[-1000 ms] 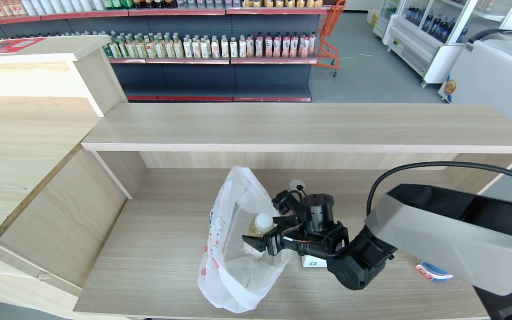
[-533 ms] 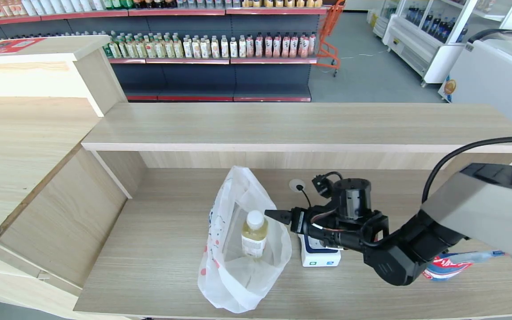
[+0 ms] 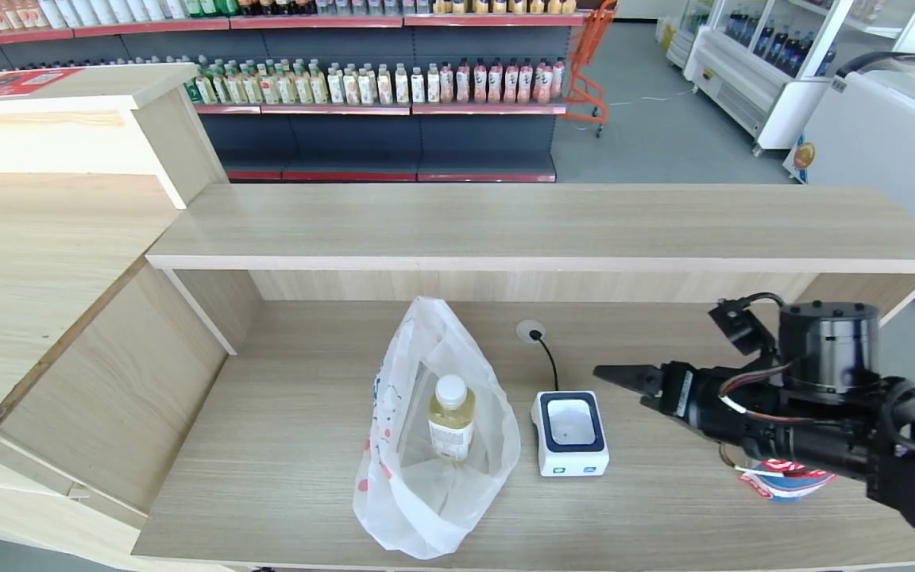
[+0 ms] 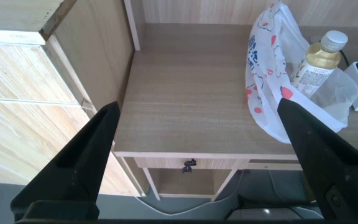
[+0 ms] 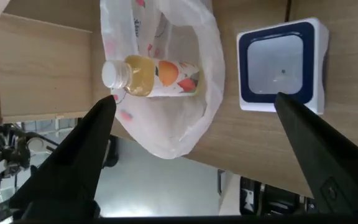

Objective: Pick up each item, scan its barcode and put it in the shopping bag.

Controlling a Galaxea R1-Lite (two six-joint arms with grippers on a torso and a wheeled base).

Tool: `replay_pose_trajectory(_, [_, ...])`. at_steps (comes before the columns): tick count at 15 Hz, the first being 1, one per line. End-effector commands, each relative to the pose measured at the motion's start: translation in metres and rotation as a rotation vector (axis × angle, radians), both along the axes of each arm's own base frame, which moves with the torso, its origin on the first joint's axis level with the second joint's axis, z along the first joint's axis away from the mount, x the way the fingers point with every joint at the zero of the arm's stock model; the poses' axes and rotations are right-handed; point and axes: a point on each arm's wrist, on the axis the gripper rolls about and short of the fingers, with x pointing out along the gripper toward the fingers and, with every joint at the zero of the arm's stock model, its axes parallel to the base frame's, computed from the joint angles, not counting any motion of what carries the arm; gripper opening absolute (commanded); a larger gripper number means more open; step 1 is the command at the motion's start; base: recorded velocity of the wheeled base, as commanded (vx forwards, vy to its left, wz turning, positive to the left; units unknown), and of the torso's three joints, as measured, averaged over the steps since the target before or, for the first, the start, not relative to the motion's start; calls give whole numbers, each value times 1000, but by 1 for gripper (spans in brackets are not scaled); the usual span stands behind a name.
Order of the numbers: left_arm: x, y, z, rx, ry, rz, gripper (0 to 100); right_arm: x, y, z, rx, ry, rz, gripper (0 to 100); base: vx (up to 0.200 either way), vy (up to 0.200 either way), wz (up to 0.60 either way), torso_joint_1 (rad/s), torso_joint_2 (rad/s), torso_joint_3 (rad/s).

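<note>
One second ago the right pincer point(image 3: 616, 373) was at the mouth of the bag point(image 3: 406, 508) with the bottle point(image 3: 451, 417). It has since pulled back to the right, past the scanner point(image 3: 569, 433), and the bottle stands upright inside the bag on the tabletop point(image 3: 283, 445). The right arm lies level above the tabletop, its pincer pointing left toward the scanner, fingers spread wide and empty, over a red and blue packet point(image 3: 779, 481). The left pincer point(image 4: 197, 107) hangs before the tabletop's front edge, released, holding nothing.
</note>
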Motion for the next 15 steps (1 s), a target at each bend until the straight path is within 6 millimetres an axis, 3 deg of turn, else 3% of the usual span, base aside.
replay_pose_trajectory(1, [0, 0, 0, 0, -1, 0, 100, -38, -57, 32, -27, -57, -181, 100, 0, 0, 0, 0, 0, 0])
replay_pose_trajectory(3, [0, 0, 0, 0, 1, 0, 100, -53, -81, 50, -136, -55, -266, 100, 0, 0, 0, 0, 0, 0])
replay_pose_trajectory(6, [0, 0, 0, 0, -1, 0, 100, -68, -96, 81, -219, -39, -445, 100, 0, 0, 0, 0, 0, 0])
replay_pose_trajectory(9, [0, 0, 0, 0, -1, 0, 100, -92, -99, 86, -225, 27, -468, 100, 0, 0, 0, 0, 0, 0])
replay_pose_trajectory(15, [0, 0, 0, -8, -1, 0, 100, -100, -99, 89, -178, 40, -492, 100, 0, -33, 0, 0, 0, 0])
